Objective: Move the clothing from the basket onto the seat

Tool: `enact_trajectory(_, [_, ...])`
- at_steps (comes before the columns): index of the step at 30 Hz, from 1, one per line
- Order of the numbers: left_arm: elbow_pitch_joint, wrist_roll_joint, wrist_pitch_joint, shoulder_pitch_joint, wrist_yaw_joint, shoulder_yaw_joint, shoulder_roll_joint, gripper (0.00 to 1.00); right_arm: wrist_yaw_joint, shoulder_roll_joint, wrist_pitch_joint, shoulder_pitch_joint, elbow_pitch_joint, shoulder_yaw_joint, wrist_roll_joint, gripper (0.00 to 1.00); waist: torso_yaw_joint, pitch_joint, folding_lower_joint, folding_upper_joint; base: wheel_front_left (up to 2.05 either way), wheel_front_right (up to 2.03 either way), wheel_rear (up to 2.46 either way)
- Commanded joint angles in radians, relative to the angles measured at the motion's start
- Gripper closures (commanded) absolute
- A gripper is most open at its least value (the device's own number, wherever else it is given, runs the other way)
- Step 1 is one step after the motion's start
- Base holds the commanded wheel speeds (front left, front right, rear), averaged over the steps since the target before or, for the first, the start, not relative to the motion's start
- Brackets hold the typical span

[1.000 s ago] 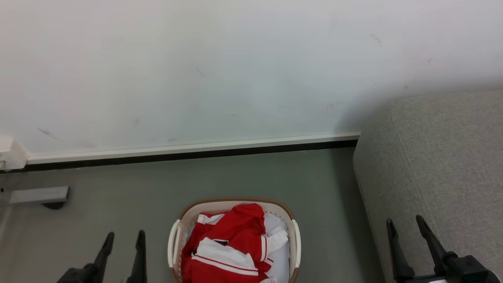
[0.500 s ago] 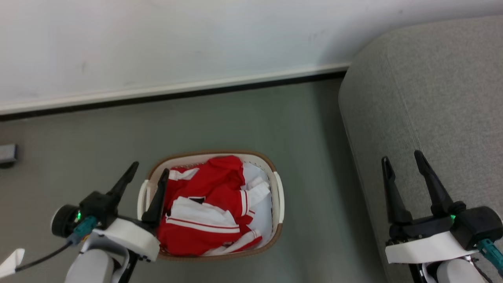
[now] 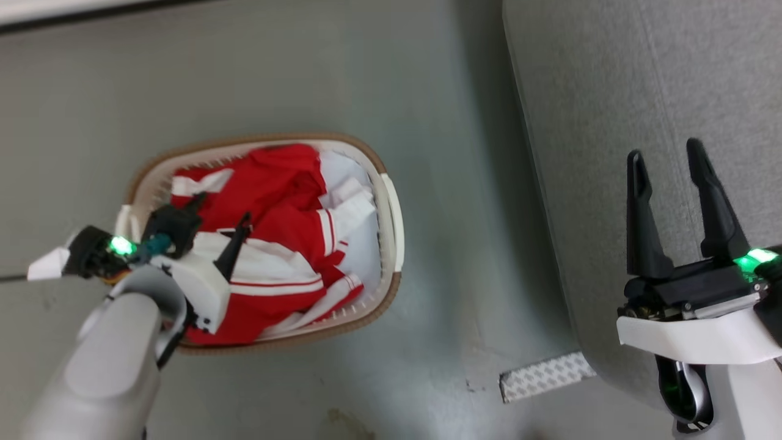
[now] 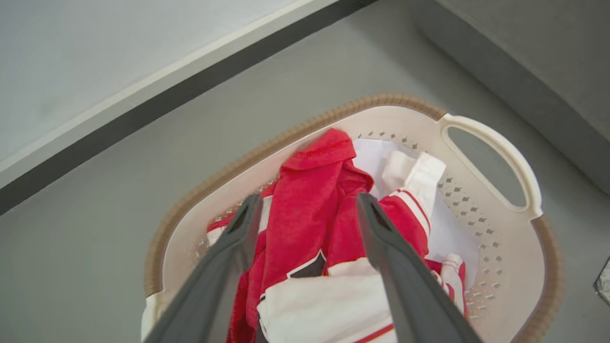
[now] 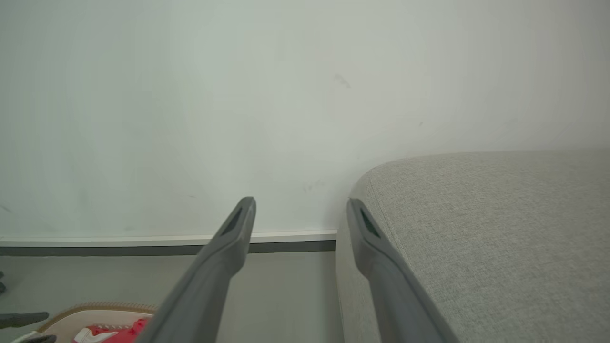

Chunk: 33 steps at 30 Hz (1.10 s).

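Watching through the head camera, I am seeing my left arm [image 3: 104, 360] hovering over the near-left side of the basket [image 3: 391, 208], its jaws spread wide and gripping nothing. In the left wrist camera the two dark fingers [image 4: 214, 281] are framing the clothing [image 4: 305, 190] from above; I cannot tell whether the tips are touching the fabric. The clothing is lying crumpled inside the basket, red with white stripes and panels, and it is filling most of it. A plain white liner [image 3: 365, 250] is showing beneath it along the basket's right side. The basket is sitting on the grey floor [image 3: 366, 73].

Right of the basket and well apart from it, the seat [image 3: 611, 91] is running up the frame. My right jaws are hanging over it, likewise released and holding nothing, their fingers [image 3: 641, 226] pointing away from me. A white patterned strip [image 3: 544, 376] is lying on the floor right of the basket, at the foot of the seat. Beyond the basket, a dark baseboard [image 4: 143, 116] and a pale wall [image 5: 238, 95] are closing off the room.
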Motion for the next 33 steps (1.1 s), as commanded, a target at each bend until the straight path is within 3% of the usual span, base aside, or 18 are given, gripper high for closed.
enact_trajectory(1, [0.023, 0.018, 0.016, -0.041, 0.002, -0.003, 0.018, 0.00, -0.002, -0.001, 0.001, -0.017, -0.015, 0.001, 0.011, 0.00, -0.042, 0.080, -0.0003, 0.0000, 0.00, 0.00, 0.00])
enact_trajectory(12, [0.162, 0.042, 0.078, -0.198, 0.028, -0.023, 0.034, 0.00, -0.002, -0.001, 0.001, -0.039, -0.057, 0.030, 0.065, 0.00, -0.075, 0.177, -0.0003, 0.0000, 0.00, 0.00, 0.00])
enact_trajectory(27, [0.237, 0.068, 0.122, -0.301, 0.046, -0.055, 0.065, 0.00, -0.002, -0.001, 0.001, -0.064, -0.085, 0.068, 0.097, 0.00, -0.111, 0.270, -0.0003, 0.0000, 0.00, 0.00, 0.00])
enact_trajectory(28, [0.242, 0.069, 0.125, -0.304, 0.044, -0.058, 0.068, 0.09, -0.002, -0.001, 0.001, -0.063, -0.086, 0.070, 0.099, 0.00, -0.115, 0.276, -0.0003, 0.0000, 0.00, 0.00, 0.00])
enact_trajectory(29, [0.247, 0.071, 0.126, -0.307, 0.041, -0.062, 0.071, 0.58, -0.002, -0.001, 0.001, -0.062, -0.086, 0.071, 0.101, 0.00, -0.118, 0.280, -0.0003, 0.0000, 0.00, 0.00, 0.00])
enact_trajectory(30, [0.249, 0.071, 0.118, -0.311, 0.041, -0.065, 0.072, 1.00, -0.002, -0.001, 0.001, -0.061, -0.086, 0.071, 0.103, 0.00, -0.120, 0.282, -0.0003, 0.0000, 0.00, 0.00, 0.00])
enact_trajectory(33, [0.258, 0.055, 0.103, -0.311, 0.037, -0.066, 0.060, 1.00, -0.002, -0.001, 0.001, -0.053, -0.080, 0.066, 0.102, 0.00, -0.120, 0.279, -0.0003, 0.0000, 0.00, 0.00, 0.00])
